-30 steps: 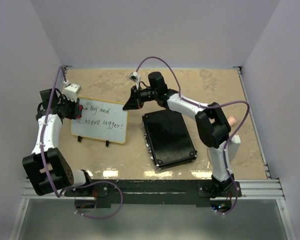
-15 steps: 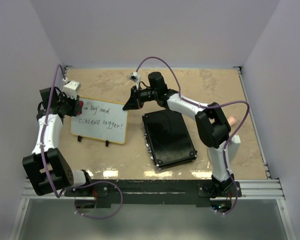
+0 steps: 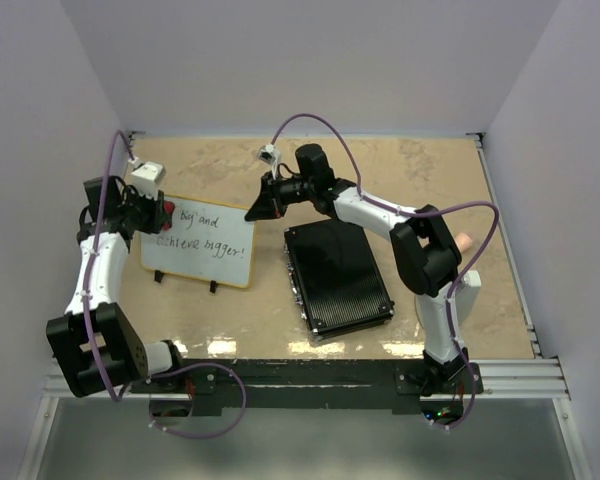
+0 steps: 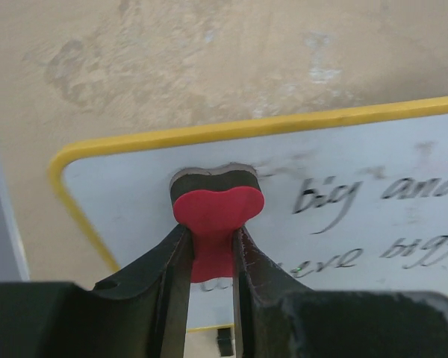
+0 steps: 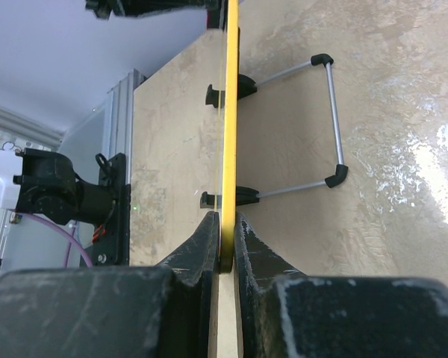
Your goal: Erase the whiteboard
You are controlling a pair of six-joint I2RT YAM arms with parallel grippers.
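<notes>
The whiteboard [image 3: 205, 250] stands tilted at the table's left, propped on small black feet, with black handwriting on its face. My left gripper [image 3: 163, 212] is at the board's upper left corner, shut on a red eraser [image 4: 217, 209]. The eraser's dark felt presses against the whiteboard [image 4: 127, 201], just left of the word "big". Faint smears mark the surface around it. My right gripper [image 3: 253, 212] is shut on the board's upper right corner. In the right wrist view the yellow frame edge of the whiteboard [image 5: 230, 112] runs straight out from between the fingers of the right gripper [image 5: 226, 233].
A black ribbed case [image 3: 337, 275] lies flat just right of the board, under the right arm. The board's wire stand [image 5: 333, 112] sticks out behind it. The table's left edge lies close to the left arm.
My left gripper with the eraser has slid a little right and away along the board's top left. The writing left of "big" is wiped off. The right gripper has not moved.
</notes>
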